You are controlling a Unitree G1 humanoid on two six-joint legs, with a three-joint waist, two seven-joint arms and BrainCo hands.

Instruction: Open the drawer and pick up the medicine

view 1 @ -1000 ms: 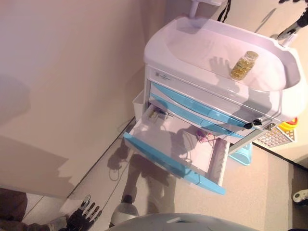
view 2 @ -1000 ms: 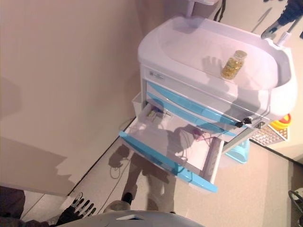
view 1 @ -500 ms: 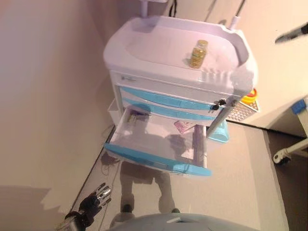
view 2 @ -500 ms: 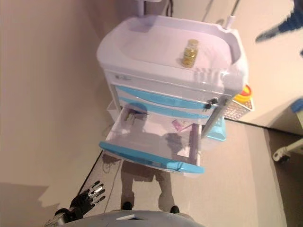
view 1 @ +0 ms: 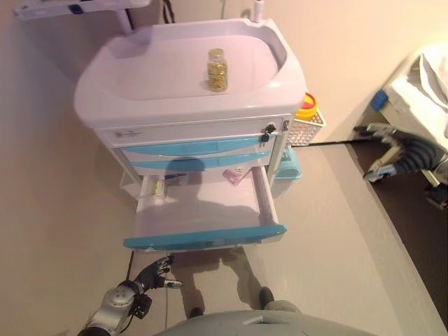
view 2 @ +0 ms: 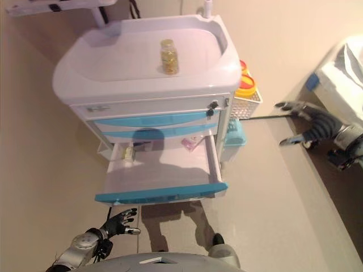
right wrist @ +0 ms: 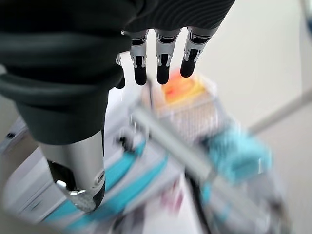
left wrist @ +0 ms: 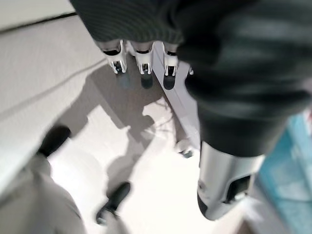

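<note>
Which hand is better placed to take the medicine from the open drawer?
Probably left. The left hand, open, hangs just before the drawer; the open right hand is far to the side. Small packets lie at the drawer's back.

The cart (view 1: 189,91) looks smooth glossy plastic; its drawer (view 1: 203,210) likewise. The bottle (view 1: 217,70) appears clear. The floor (view 1: 336,231) looks matt.

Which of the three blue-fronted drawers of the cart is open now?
The lowest drawer is pulled out, and a few small items lie at its back. The two drawers above it, upper and middle, are shut.
</note>
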